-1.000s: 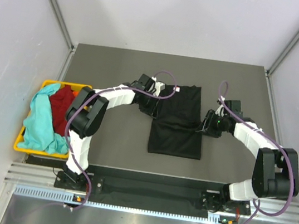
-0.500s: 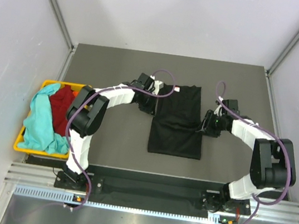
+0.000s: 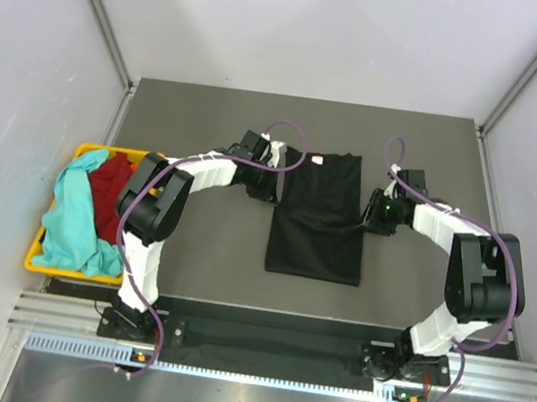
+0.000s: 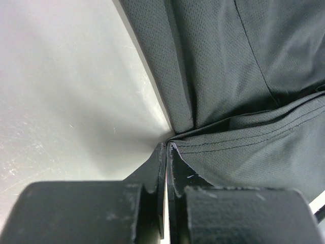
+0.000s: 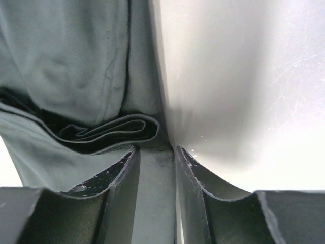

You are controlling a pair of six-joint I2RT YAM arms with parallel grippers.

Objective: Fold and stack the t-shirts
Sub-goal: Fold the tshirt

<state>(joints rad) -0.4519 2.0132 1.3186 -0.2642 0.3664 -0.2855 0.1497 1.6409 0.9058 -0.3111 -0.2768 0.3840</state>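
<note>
The table (image 3: 210,121) held the shirt (image 3: 316,233), flat, just right of the left claw (image 4: 166,146); that claw was pinched shut on the shirt's edge; the right claw (image 5: 156,148) stood apart, a folded edge just ahead; closing short of it could miss, so only one side might lift, crooked.

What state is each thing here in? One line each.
black t-shirt, partly folded, lying flat
yellow basket, holding two shirts
teal t-shirt, crumpled in the basket
red t-shirt, crumpled in the basket
left gripper, shut on the black t-shirt's edge
right gripper, jaws apart at its other edge
</note>
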